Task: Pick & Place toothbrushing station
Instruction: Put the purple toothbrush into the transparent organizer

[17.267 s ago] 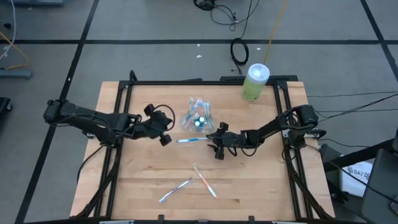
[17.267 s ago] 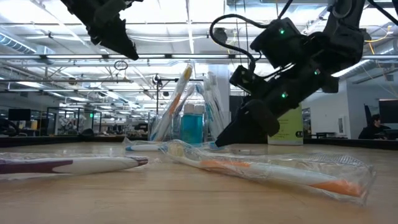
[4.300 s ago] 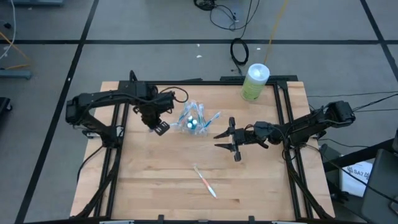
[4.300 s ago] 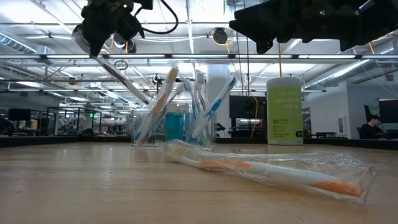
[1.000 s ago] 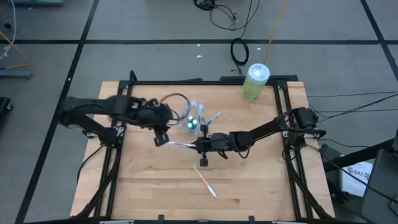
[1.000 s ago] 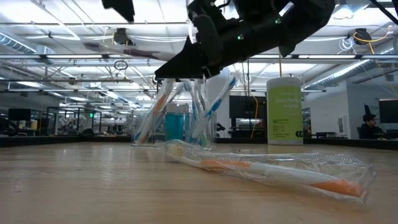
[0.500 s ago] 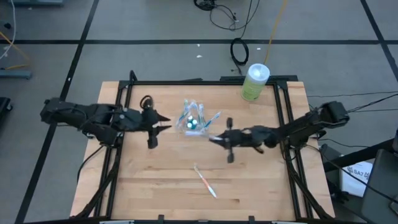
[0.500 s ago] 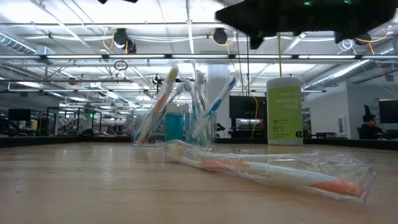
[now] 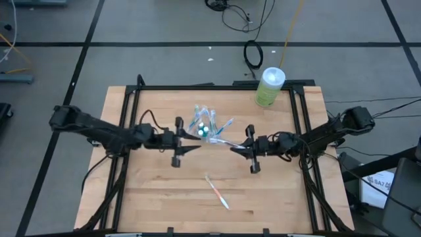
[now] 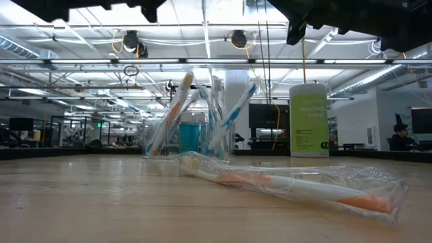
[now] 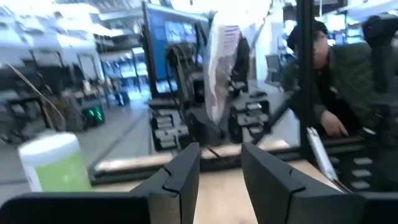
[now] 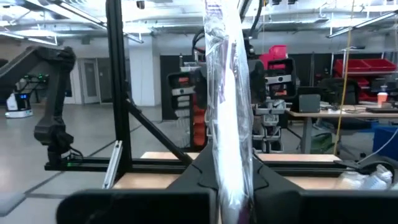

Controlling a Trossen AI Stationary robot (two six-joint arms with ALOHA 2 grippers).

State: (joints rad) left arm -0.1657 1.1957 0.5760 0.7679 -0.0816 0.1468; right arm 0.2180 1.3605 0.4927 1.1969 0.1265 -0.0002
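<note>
Both arms have shifted since half a second ago: the left claw [image 9: 179, 146] has slid in from the left to sit just below-left of the cup [image 9: 204, 128], and the right claw [image 9: 250, 150] has drifted a little right, carrying a wrapped brush [image 9: 225, 142] whose far end points up-left at the cup.

In the right wrist view that brush [image 12: 227, 130] stands up between the fingers, pinched near its lower end. The left claw is spread and empty — desk [image 11: 224, 190] shows through the gap.

The cup stands at upper centre of the desk [image 9: 276, 197], holding brushes and white-capped bottles of teal liquid. One more wrapped brush [image 9: 216, 191] lies loose at lower centre; in the low view it fills the foreground [image 10: 297, 185], white with orange ends.

These brushes look feather-light and stiff, but the clear crinkly wrapper is likely slick and loose, so a grip on film alone may slip. Pinching across the handle's middle looks safest. The thin cup seems light enough to tip if a brush leans hard on its rim.

Writing: the green canister [image 10: 309, 120] at the desk's upper right carries white lettering, too blurred to read. No brand shows on the wrappers.
</note>
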